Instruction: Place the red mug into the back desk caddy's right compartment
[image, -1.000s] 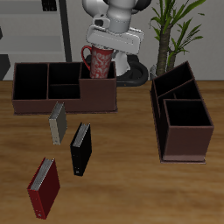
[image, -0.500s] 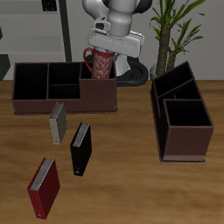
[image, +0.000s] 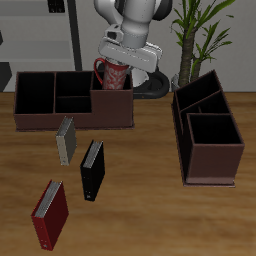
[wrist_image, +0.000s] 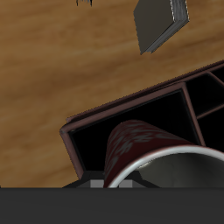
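Red mug slightly higher (tilted) over right compartment.

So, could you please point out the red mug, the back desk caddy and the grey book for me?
red mug (image: 113, 72), exterior view, on its patterned side.
back desk caddy (image: 70, 118), exterior view, on its front wall.
grey book (image: 66, 140), exterior view, on its cover.

I see the wooden table carrying two dark caddies: the back desk caddy and another caddy. Grey book, black book, red book lie nearer the front edge.
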